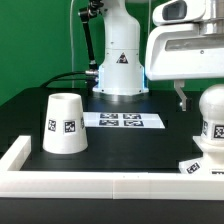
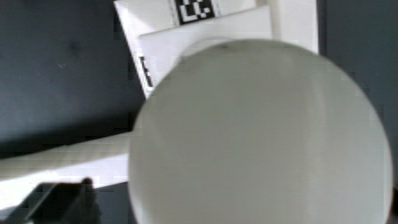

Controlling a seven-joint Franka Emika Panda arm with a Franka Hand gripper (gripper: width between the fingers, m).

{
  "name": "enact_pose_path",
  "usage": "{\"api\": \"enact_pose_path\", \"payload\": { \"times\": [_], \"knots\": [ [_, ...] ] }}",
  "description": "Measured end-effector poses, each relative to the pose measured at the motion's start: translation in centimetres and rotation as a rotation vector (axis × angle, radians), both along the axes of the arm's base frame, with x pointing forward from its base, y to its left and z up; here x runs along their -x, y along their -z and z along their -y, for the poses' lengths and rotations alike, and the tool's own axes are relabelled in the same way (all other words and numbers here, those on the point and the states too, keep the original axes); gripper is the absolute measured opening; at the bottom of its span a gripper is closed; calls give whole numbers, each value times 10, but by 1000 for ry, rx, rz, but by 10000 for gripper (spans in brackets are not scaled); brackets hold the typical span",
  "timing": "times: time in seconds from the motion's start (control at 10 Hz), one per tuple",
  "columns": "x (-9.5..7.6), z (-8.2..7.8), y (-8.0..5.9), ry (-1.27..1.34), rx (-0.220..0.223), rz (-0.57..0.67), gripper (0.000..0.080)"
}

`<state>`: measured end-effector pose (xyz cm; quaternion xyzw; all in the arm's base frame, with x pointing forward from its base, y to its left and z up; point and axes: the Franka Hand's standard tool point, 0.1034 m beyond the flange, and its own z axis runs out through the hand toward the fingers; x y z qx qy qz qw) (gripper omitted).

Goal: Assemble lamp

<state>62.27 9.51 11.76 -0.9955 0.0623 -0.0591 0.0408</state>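
Note:
The round white bulb [image 1: 212,118] stands upright on the low square base [image 1: 198,166] at the exterior view's right edge. My gripper [image 1: 200,98] hangs level with the bulb's upper part, open. One dark finger [image 1: 181,98] shows beside the bulb without touching it; the other is cut off by the frame. In the wrist view the bulb [image 2: 258,135] fills most of the picture, with the tagged base [image 2: 178,45] under it and one fingertip [image 2: 57,200] clear of its side. The tapered shade [image 1: 65,125] stands wide end down at the exterior view's left, untouched.
The marker board [image 1: 121,120] lies flat mid-table. The white robot pedestal [image 1: 120,65] stands behind it. A low white wall [image 1: 100,185] runs along the front and left edges of the black table.

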Motion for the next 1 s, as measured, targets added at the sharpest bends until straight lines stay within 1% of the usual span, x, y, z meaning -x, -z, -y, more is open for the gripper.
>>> {"api": "enact_pose_path", "payload": {
  "times": [0.1,0.2,0.4,0.5,0.6,0.7,0.9,1.0],
  "knots": [
    [0,1,0,-39,7,3,698],
    [-1,4,0,-163,35,12,698],
    [-1,6,0,-289,63,18,698],
    [1,-2,1,-297,74,14,698],
    [4,-11,3,-405,92,20,698],
    [5,-14,4,-434,96,26,698],
    [7,-20,5,-555,119,27,698],
    [8,-21,5,-587,122,28,698]
  ]
}}
